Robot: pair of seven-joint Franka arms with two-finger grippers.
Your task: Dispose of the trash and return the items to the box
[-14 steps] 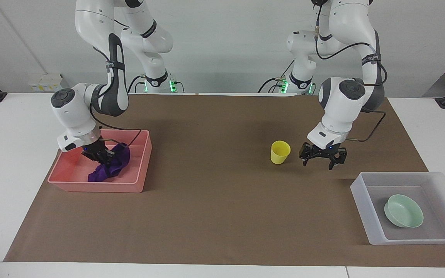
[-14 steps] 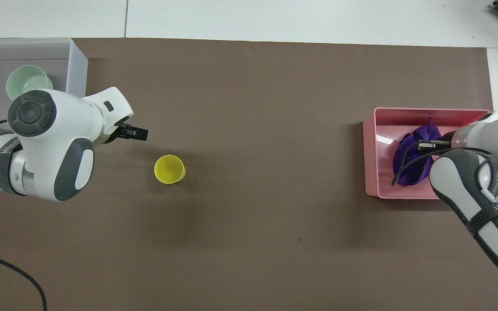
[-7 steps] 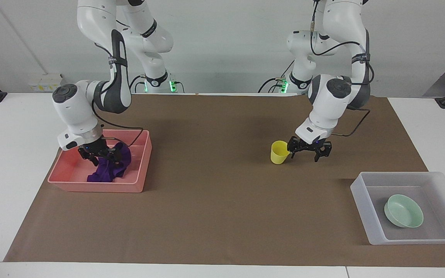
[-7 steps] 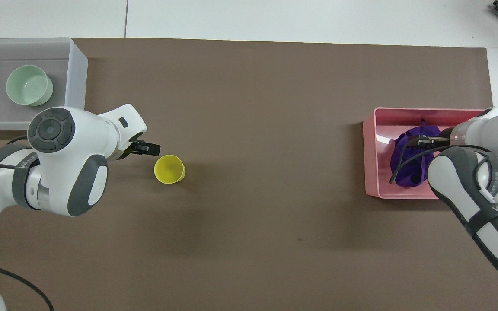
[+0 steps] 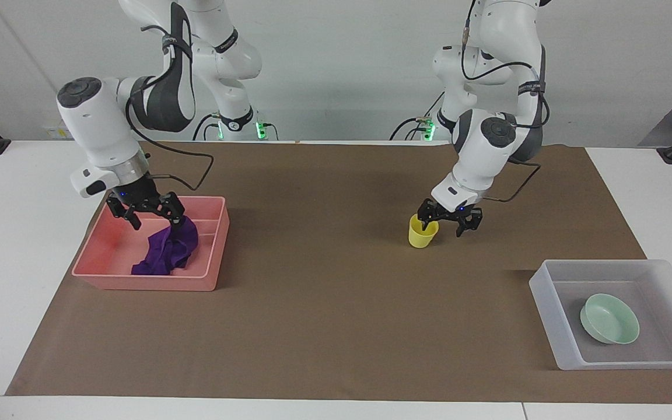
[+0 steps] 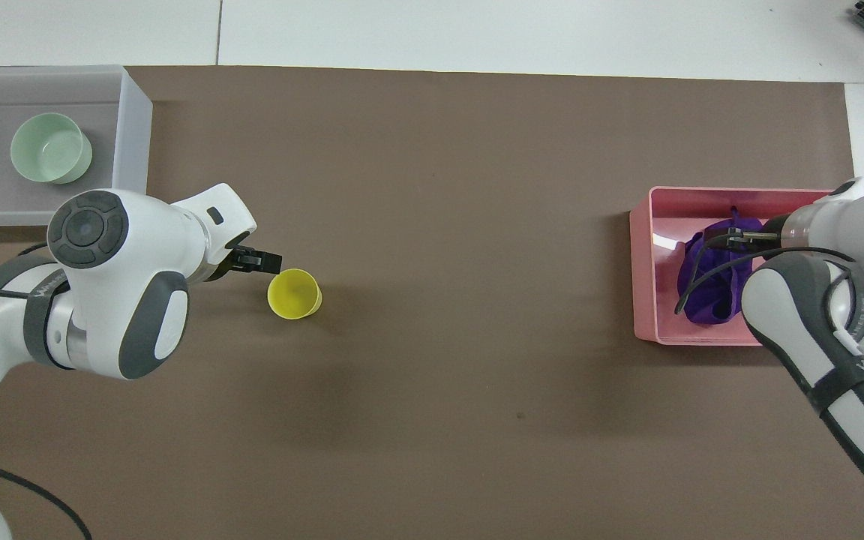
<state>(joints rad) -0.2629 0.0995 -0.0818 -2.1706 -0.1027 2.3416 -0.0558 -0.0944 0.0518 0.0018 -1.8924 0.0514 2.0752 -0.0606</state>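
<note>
The purple rag (image 5: 167, 251) lies crumpled in the pink tray (image 5: 149, 284), toward the wall nearest the table's middle. My right gripper (image 5: 158, 220) hangs open well above it, its fingertips clear of the rag. The yellow cup (image 5: 422, 233) stands upright on the brown mat. My left gripper (image 5: 444, 226) is open right beside the cup, with one fingertip at its rim on the side toward the box. The mint-green bowl (image 5: 610, 318) sits in the translucent box (image 5: 549, 303). From overhead, the cup (image 6: 294, 293) sits just off the left gripper's fingers (image 6: 256, 260).
The brown mat (image 5: 324, 291) covers most of the white table. The box (image 6: 136, 135) is at the left arm's end, farther from the robots than the cup. The pink tray (image 6: 642, 277) is at the right arm's end.
My right gripper opened, let go of the rag in the pink tray and rose. My left gripper moved sideways from the box's side up to the cup.
</note>
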